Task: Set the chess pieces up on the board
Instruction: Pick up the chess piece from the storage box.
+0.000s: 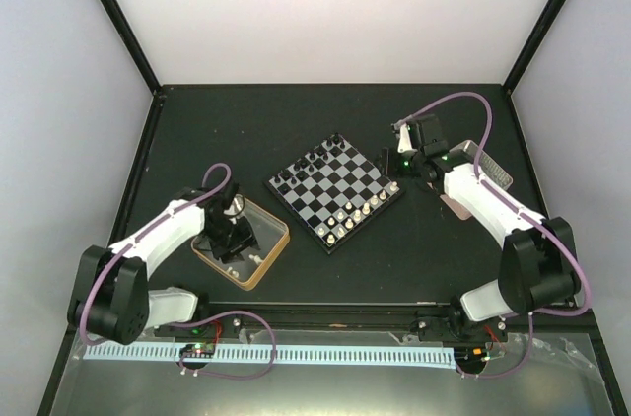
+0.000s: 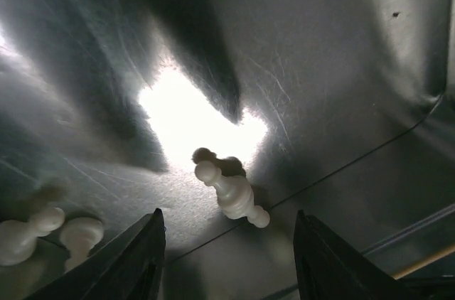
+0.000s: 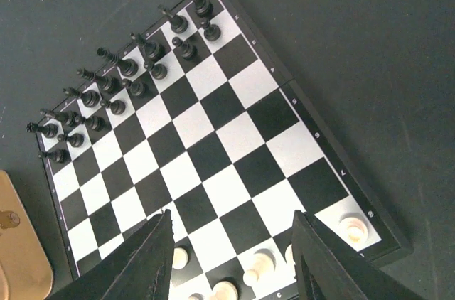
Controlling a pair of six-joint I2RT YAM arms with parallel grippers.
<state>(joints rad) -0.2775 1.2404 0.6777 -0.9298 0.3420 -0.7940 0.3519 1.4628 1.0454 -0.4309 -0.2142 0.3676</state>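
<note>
The chessboard (image 1: 335,189) lies mid-table, turned diagonally; it fills the right wrist view (image 3: 213,143). Black pieces (image 3: 121,79) stand in two rows along its far-left edge. Several cream-white pieces (image 3: 257,266) stand along its near-right edge. My right gripper (image 3: 231,261) hangs open and empty above the board's right side (image 1: 402,162). My left gripper (image 2: 229,257) is open inside the gold-rimmed tin (image 1: 266,256), just short of a cream-white pawn (image 2: 231,192) lying on its side. Two more white pieces (image 2: 43,232) lie at the lower left of that view.
A pinkish silver tray (image 1: 490,172) sits at the right behind the right arm. The tin's metal floor (image 2: 320,65) glares brightly. Both arm bases stand at the table's near edge.
</note>
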